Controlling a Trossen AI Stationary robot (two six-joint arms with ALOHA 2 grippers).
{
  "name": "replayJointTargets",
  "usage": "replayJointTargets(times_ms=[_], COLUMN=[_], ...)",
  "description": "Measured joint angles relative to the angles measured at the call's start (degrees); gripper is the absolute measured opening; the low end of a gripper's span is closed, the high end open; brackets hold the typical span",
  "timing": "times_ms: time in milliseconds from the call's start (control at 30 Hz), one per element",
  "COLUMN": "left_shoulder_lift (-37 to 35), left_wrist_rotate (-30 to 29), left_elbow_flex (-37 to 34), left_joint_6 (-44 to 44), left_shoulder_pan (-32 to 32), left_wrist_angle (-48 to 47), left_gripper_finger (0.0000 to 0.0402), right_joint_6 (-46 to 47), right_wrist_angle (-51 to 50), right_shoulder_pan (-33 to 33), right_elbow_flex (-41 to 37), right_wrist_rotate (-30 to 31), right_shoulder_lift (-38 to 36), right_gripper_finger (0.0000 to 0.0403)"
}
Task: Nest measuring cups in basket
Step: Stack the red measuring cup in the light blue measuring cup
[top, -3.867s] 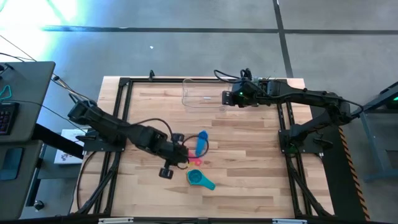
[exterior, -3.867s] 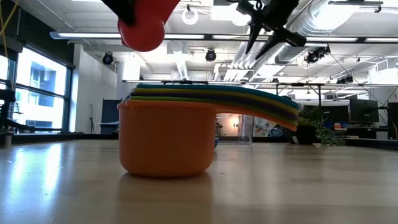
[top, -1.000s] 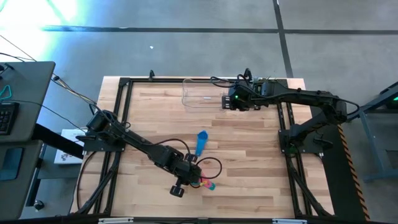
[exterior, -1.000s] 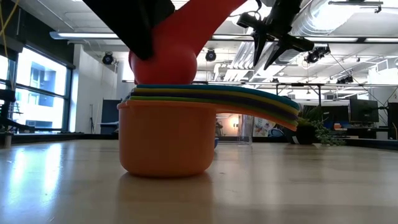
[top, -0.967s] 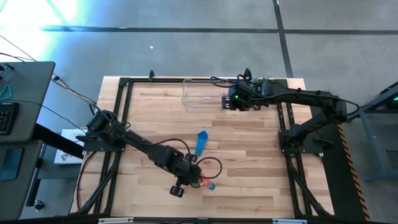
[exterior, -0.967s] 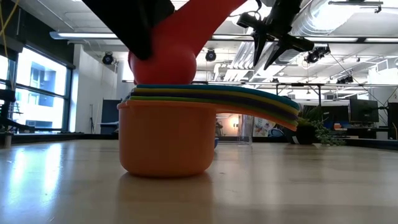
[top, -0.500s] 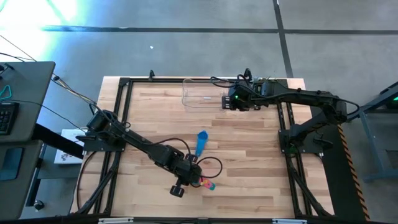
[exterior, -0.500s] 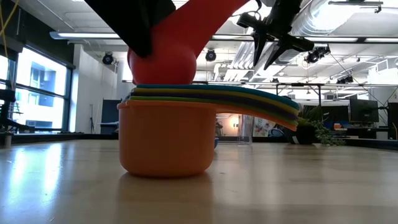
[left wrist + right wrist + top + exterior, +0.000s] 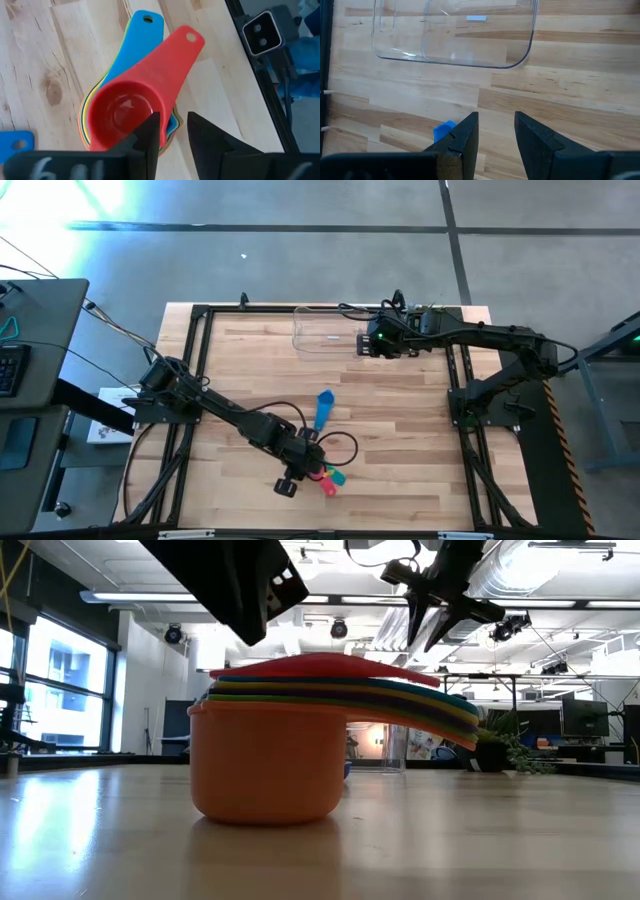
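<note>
A stack of nested measuring cups (image 9: 268, 755) stands on the table near its near edge, with an orange cup at the bottom. A pink-red cup (image 9: 125, 112) lies level on top (image 9: 320, 665). My left gripper (image 9: 173, 132) is open and hovers just above the stack (image 9: 328, 480) without touching it. One blue cup (image 9: 323, 408) lies alone mid-table. The clear basket (image 9: 325, 330) sits at the far edge. My right gripper (image 9: 496, 130) hangs open above the table beside the basket's right end (image 9: 368, 342).
A black frame rail runs round the table, and a small camera box (image 9: 263, 31) sits at the edge close to the stack. A cable loop (image 9: 343, 446) lies by my left wrist. Bare wood lies between the blue cup and the basket.
The pink-red cup was tilted in my left gripper, bowl over the stack and handle raised. It has left the gripper and dropped level into the top of the stack. The right arm has dipped slightly.
</note>
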Motion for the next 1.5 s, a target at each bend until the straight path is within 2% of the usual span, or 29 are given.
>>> replayJointTargets(times_ms=[300,600,867,1100,1500], left_shoulder_lift=[0.0,-1.7,-0.3,2.3,9.2], left_wrist_rotate=[0.0,0.1,0.2,0.4,0.8], left_elbow_flex=[0.3,4.5,4.6,4.7,4.6], left_joint_6=[-3.2,-3.5,-2.4,-1.4,-0.8], left_shoulder_pan=[0.2,-0.8,-5.0,-5.2,-5.2], left_wrist_angle=[-0.1,-7.5,1.0,6.6,7.8], left_gripper_finger=[0.0110,0.0111,0.0111,0.0111,0.0111], right_joint_6=[0.0,-2.0,0.6,3.2,5.6], right_wrist_angle=[0.0,0.4,1.3,1.8,1.9], right_shoulder_pan=[0.0,0.4,2.9,5.6,8.2], right_elbow_flex=[0.0,0.0,0.0,0.0,0.0], right_wrist_rotate=[-0.2,-6.1,-7.2,-5.5,-4.0], right_shoulder_lift=[0.0,0.0,0.0,0.0,0.0], right_gripper_finger=[0.0119,0.0119,0.0119,0.0119,0.0119])
